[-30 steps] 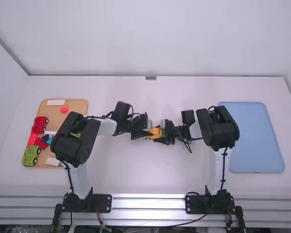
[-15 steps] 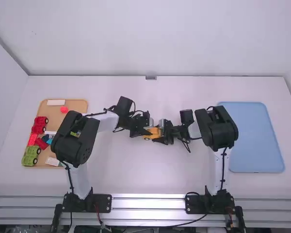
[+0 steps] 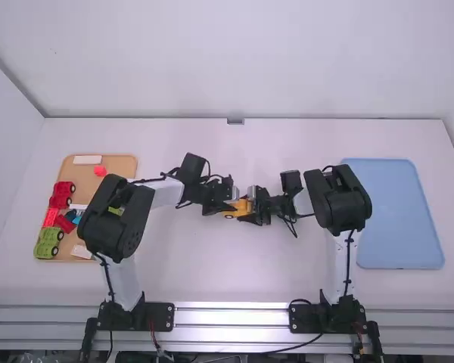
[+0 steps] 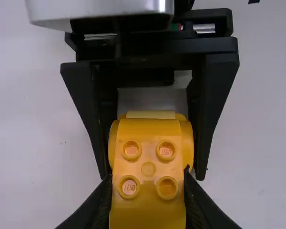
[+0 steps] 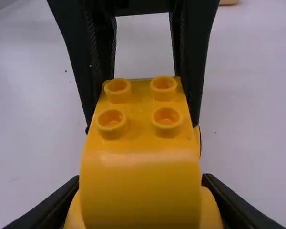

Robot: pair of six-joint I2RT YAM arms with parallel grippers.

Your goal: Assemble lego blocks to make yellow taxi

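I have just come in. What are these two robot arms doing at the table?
They hold a yellow toy car near the middle of the table: the left gripper grips one end, the right gripper the other. Bare studs show on top. A red car and a green car sit on the wooden tray.

On the counter (image 3: pixel 234 280), a parts tray (image 3: pixel 122 162) lies at nine o'clock — two toy vehicles (image 3: pixel 59 198) in it — another tray (image 3: pixel 397 219) at three, the assembly (image 3: pixel 243 206) central, between both arms' jaws.

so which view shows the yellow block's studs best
Left wrist view: it shows four studs on the yellow block nearly face-on. The right wrist view shows four at a slant; the high view: too small.
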